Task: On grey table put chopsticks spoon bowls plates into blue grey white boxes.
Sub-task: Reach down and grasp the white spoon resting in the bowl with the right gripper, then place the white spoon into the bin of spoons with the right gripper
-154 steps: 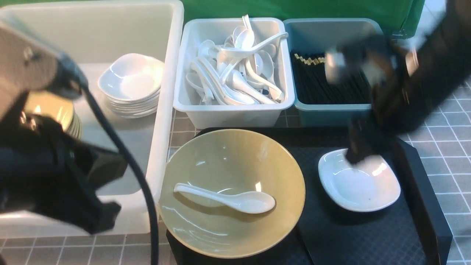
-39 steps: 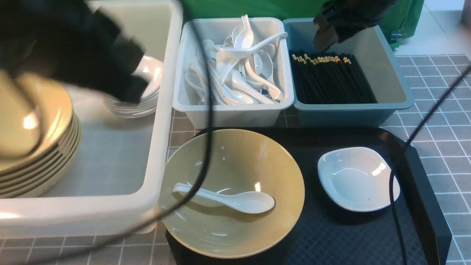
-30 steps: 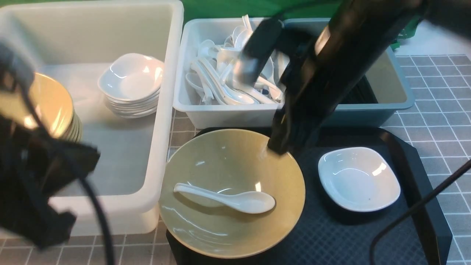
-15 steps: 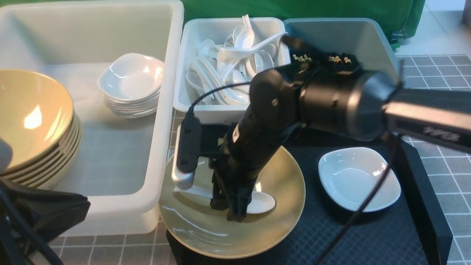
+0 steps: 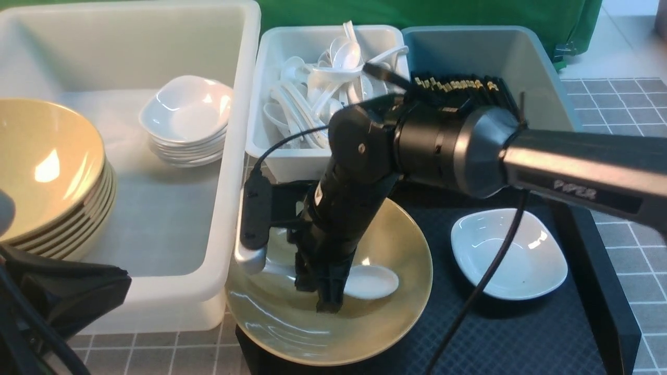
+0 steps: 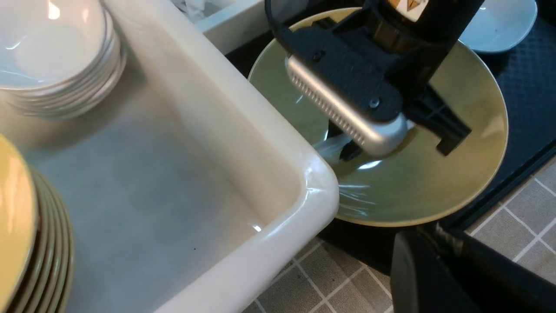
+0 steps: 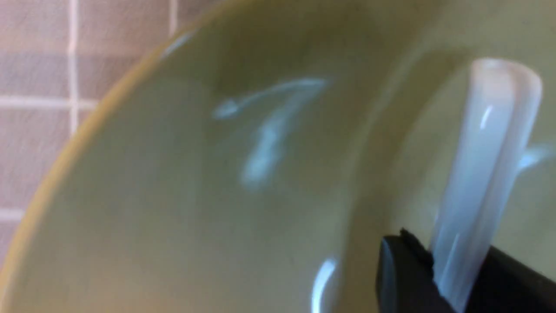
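Note:
A white spoon [image 5: 372, 281] lies in the big yellow bowl [image 5: 385, 323] on the black tray [image 5: 521, 333]. My right gripper [image 5: 320, 297] reaches down into the bowl, and its jaws are closed on the spoon's handle [image 7: 486, 174], which runs between the two black fingers in the right wrist view [image 7: 451, 278]. A small white dish [image 5: 508, 255] sits on the tray to the right. My left gripper [image 5: 57, 297] hangs at the near left, beside the large white box [image 5: 229, 156]. In the left wrist view [image 6: 434, 248] its jaws look shut and empty.
The large white box holds a stack of yellow bowls [image 5: 47, 166] and a stack of white dishes [image 5: 185, 114]. Behind the tray stand a white box of spoons [image 5: 271, 151] and a blue-grey box [image 5: 552, 78] of black chopsticks [image 5: 458, 86].
My right arm swung from the chopstick box down into the yellow bowl and closed on the spoon's handle. The spoon has shifted slightly right. My left arm dropped to the near left.

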You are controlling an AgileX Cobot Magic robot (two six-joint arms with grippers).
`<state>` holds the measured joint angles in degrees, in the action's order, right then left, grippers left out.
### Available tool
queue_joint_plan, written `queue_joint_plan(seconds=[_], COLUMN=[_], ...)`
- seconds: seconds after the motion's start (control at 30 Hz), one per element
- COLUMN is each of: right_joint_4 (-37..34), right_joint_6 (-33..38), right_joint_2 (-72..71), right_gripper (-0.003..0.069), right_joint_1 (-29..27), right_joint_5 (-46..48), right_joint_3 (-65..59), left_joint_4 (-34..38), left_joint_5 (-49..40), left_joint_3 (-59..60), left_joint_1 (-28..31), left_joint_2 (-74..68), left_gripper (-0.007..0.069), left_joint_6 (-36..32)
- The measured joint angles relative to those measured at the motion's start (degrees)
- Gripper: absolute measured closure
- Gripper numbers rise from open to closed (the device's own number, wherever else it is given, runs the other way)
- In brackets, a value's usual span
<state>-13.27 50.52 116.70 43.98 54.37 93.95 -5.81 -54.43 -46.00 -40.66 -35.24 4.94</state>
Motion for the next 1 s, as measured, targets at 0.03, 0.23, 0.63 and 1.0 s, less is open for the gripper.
queue_joint_plan(seconds=[0.03,0.23,0.63,1.0], right_joint_4=[0.60,2.85,3.00,3.07], right_joint_6=[-0.82,-7.93,-35.84,-45.92], right_joint_2=[-1.29,-5.14,5.02,11.50], right_gripper=[0.0491,0.0491,0.0491,0.0115], right_joint_1=[-0.75,-6.82,-15.95,-20.20], right_joint_5=[0.66,-2.03,-29.14,-12.60], right_joint_3=[0.64,8.04,26.15,36.88], left_joint_4=[0.00,-0.37,-3.37,-3.63], left_joint_5=[0.13,3.14,19.35,9.75], left_joint_3=[0.00,0.00,-2.86,-15.32], left_joint_1=[0.00,0.00,0.00,0.20], left_joint_2=[0.00,-0.37,-17.24,-26.64], left_gripper=[0.0640,0.0640,0.0640,0.0640], left_joint_6=[0.00,1.65,6.02,5.93])
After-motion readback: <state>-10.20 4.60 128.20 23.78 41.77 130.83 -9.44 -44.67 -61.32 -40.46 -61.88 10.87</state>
